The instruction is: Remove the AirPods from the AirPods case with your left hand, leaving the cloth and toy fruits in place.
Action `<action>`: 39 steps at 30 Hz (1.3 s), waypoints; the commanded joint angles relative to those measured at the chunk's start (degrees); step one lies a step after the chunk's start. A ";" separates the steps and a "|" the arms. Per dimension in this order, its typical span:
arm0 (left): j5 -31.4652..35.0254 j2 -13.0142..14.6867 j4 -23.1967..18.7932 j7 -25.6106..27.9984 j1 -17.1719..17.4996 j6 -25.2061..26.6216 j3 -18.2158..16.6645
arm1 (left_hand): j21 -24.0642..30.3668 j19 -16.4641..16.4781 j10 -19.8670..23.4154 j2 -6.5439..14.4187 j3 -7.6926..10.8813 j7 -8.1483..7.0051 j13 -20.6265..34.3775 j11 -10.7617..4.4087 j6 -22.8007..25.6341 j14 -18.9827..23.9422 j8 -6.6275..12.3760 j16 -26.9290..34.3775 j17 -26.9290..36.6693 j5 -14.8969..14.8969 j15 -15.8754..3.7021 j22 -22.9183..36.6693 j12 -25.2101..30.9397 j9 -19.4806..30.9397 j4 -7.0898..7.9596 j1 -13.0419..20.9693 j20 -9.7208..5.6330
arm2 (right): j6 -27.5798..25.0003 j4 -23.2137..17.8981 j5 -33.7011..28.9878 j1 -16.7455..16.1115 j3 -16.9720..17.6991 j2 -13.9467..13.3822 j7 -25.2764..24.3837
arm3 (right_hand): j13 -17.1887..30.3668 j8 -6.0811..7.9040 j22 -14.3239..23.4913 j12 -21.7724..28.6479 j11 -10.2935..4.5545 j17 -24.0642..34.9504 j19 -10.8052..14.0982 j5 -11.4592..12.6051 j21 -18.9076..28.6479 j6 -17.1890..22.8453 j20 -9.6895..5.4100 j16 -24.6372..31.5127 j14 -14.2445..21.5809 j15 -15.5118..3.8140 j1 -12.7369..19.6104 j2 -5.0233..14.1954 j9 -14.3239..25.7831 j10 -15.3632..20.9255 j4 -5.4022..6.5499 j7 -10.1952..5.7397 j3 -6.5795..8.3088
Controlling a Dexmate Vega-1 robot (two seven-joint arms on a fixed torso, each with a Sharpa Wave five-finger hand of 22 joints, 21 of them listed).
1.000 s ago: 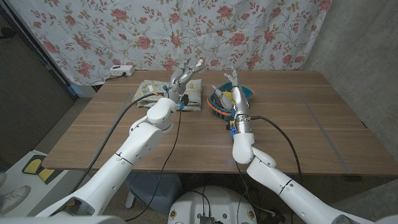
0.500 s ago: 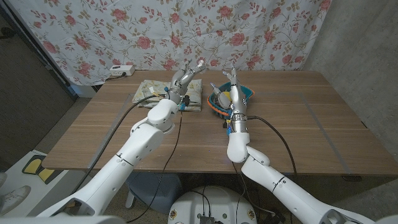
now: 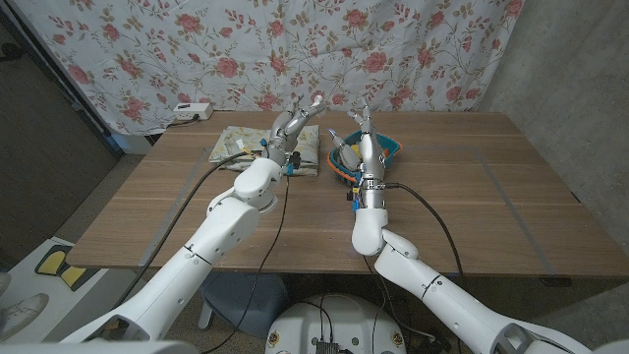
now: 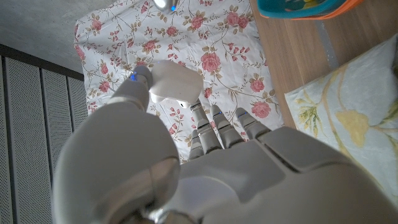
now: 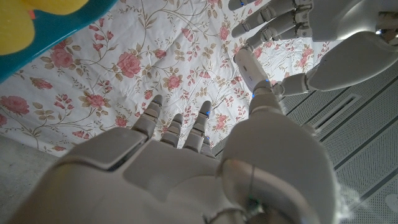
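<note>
Above the far table edge, left hand (image 3: 298,120) pinches the small white rounded AirPods case (image 4: 176,82) over the yellow-patterned folded cloth (image 3: 236,143). Right hand (image 3: 361,126), fingers spread, empty, hovers at the blue-and-orange bowl (image 3: 393,147).

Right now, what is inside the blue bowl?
The blue bowl holds yellow toy fruit; the right hand in front covers most of its inside, so the rest cannot be made out.

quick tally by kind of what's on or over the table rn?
Robot hands: 2, left hand and right hand
White case held in left hand: 1, AirPods case
Cloths: 1, floral cloth
Bowls: 1, blue-and-orange bowl, contents unclear
White boxes: 1, at the back left corner
Total: 6
</note>
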 commanded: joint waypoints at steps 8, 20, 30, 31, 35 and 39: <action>0.21 -0.37 0.43 0.66 0.41 -0.48 0.83 | 0.06 0.02 3.96 0.87 -0.22 0.03 7.60 -3.90 -0.08 0.08 -0.04 -0.17 -0.09 0.47 0.15 0.20 8.12 -0.04 -0.12 0.20 0.44 | 0.31 3.35 -1.70 1.77 -1.54 2.80 -2.70 | 0.95 0.22 0.13 0.82 0.22 0.19 0.07 0.00 0.10 -1.54 0.17 -0.03 0.40 -4.71 -0.21 -0.65 0.08 0.00 0.40 0.44 -0.09; -0.53 -0.53 0.38 0.06 0.80 -0.92 1.19 | 0.07 -0.04 3.81 0.91 -0.39 0.00 7.62 -3.88 -0.08 0.04 -0.04 -0.16 -0.13 0.55 0.18 0.20 8.02 -0.04 -0.10 0.19 0.44 | -1.14 5.24 -2.86 2.92 -2.42 5.08 -4.38 | 1.69 0.20 0.13 1.45 0.60 0.29 0.07 0.03 0.05 -1.45 0.19 -0.19 0.34 -4.34 -0.39 -0.69 0.09 -0.18 0.60 0.52 -0.16; -0.79 -0.55 0.34 -0.38 0.82 -1.18 1.46 | 0.08 -0.04 3.98 0.98 -0.45 0.00 7.64 -3.87 -0.11 -0.01 -0.05 -0.17 -0.16 0.61 0.21 0.20 8.06 -0.04 -0.11 0.22 0.41 | -4.11 5.42 -3.95 3.24 -2.50 5.92 -5.44 | 2.72 0.19 0.14 2.81 0.14 0.35 -0.07 0.09 -0.02 -1.32 0.25 -0.29 0.60 -4.63 0.67 -0.15 0.10 0.69 0.26 0.61 0.44; -0.93 -0.64 0.34 -0.35 0.86 -1.19 1.44 | 0.08 -0.05 4.00 0.94 -0.47 -0.03 7.64 -3.87 -0.09 0.04 -0.04 -0.16 -0.18 0.62 0.19 0.20 8.07 -0.04 -0.14 0.24 0.38 | -4.30 5.50 -3.99 3.30 -2.52 6.00 -5.52 | 2.78 0.19 0.14 2.83 0.10 0.35 -0.05 0.09 -0.02 -1.31 0.24 -0.30 0.61 -4.66 0.71 -0.14 0.10 0.62 0.24 0.62 0.46; -0.77 -0.71 0.19 -0.09 1.09 -1.45 1.49 | 0.08 -0.06 3.99 0.99 -0.49 0.02 7.65 -3.89 -0.10 0.00 -0.05 -0.18 -0.19 0.65 0.24 0.20 8.05 -0.04 -0.13 0.25 0.42 | -5.62 5.26 -3.95 3.37 -2.54 6.08 -4.90 | 3.33 0.06 0.14 3.20 0.23 0.38 0.00 0.12 0.00 -1.57 0.22 -0.36 0.74 -4.67 1.33 -0.04 0.11 0.16 0.00 0.67 0.73; -1.33 -0.63 0.13 -0.51 1.19 -1.41 1.41 | 0.08 -0.07 3.94 1.01 -0.50 0.08 7.65 -3.90 -0.08 0.04 -0.04 -0.16 -0.20 0.68 0.21 0.20 8.02 -0.04 -0.14 0.28 0.43 | -6.13 5.50 -4.11 3.60 -2.68 6.12 -4.90 | 3.82 -0.12 0.13 3.32 0.29 0.41 0.02 0.13 0.00 -2.05 0.24 -0.48 0.63 -4.55 1.89 -0.02 0.12 -0.75 -0.22 0.66 0.95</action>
